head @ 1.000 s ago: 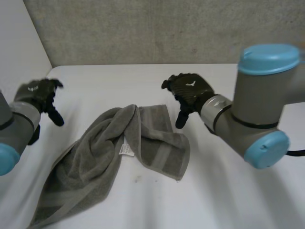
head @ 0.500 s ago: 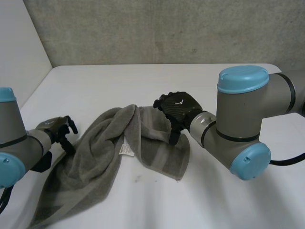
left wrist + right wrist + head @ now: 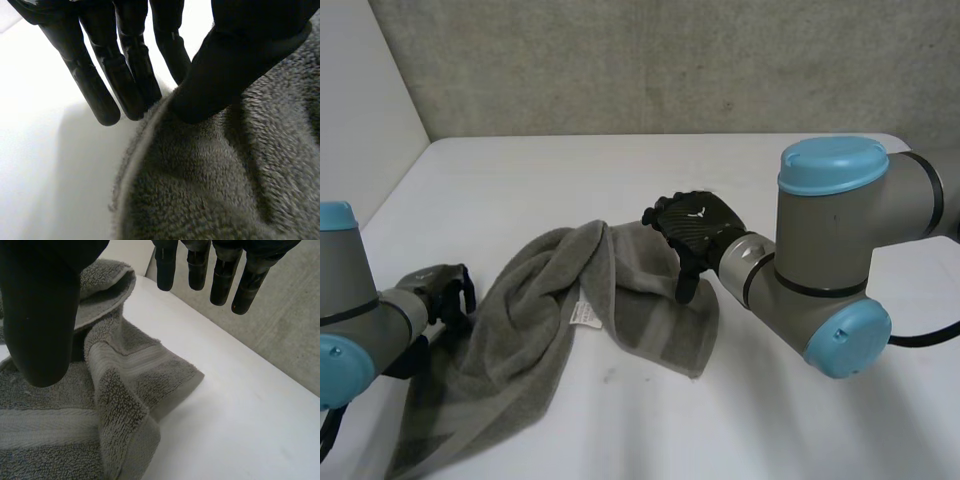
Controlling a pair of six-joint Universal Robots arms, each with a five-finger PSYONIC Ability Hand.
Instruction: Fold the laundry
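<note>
The black left hand (image 3: 442, 291) is low on the white table (image 3: 620, 170), at the left edge of the crumpled grey terry towel (image 3: 520, 340). In its wrist view, this hand (image 3: 95, 85) has its fingers straight and close to each other, with their tips just beside the towel's (image 3: 210, 190) hem. The thumb tip is touching the pile on top, and the hem rises between thumb and fingers, but they are not closed on it.

The black right hand (image 3: 698, 225) hangs over the far right part of the towel, thumb pointing down to the cloth. From its wrist, the hand (image 3: 40, 315) is spread, the straight fingers well apart from the thumb and holding nothing. Under it the towel (image 3: 60, 430) lies bunched, with a folded corner on the table (image 3: 240, 430).

The towel stretches diagonally between both hands, a small white label (image 3: 585, 315) near its middle. Behind the table stands a grey concrete wall (image 3: 670, 60).
</note>
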